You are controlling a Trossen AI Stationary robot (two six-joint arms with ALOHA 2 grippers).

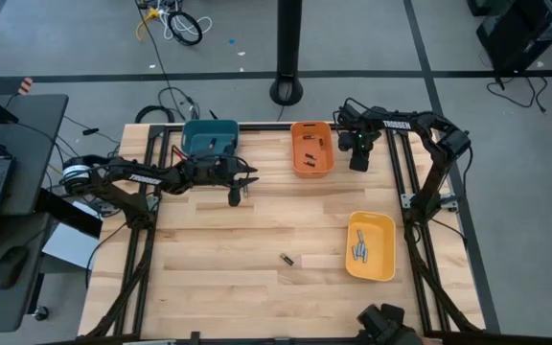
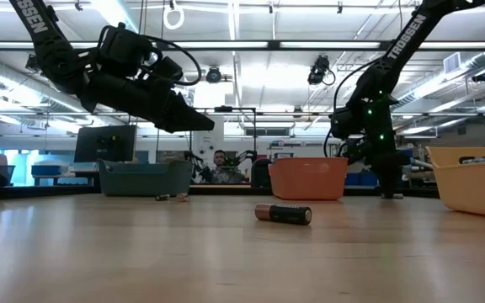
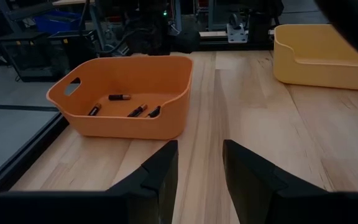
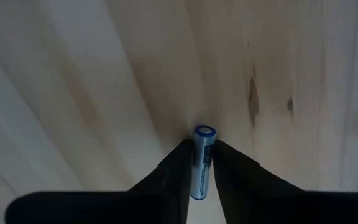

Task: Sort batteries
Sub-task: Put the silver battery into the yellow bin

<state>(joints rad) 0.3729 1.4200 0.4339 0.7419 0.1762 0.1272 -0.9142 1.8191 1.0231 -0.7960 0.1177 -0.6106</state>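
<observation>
the right claw [image 4: 201, 163] is clenched on a small blue-capped battery [image 4: 202, 160], which stands out from between its two fingers over bare tabletop [image 4: 104, 81]. in the high view this claw [image 1: 358, 153] hangs just beside the orange bin [image 1: 311, 149], on the side away from the teal bin [image 1: 209, 137]. i judge the step in hand to be carrying this cell to its bin. to do it well, keep the squeeze steady, since the cell is thin and gripped near its lower half, and bring the claw fully over the bin's rim before letting go, low enough that the cell does not bounce out. the left claw [image 3: 199, 180] waits released and empty, with the orange bin ahead of it. two more batteries lie loose on the tabletop, one of them well apart from both claws, near the yellow bin [image 1: 371, 246].
</observation>
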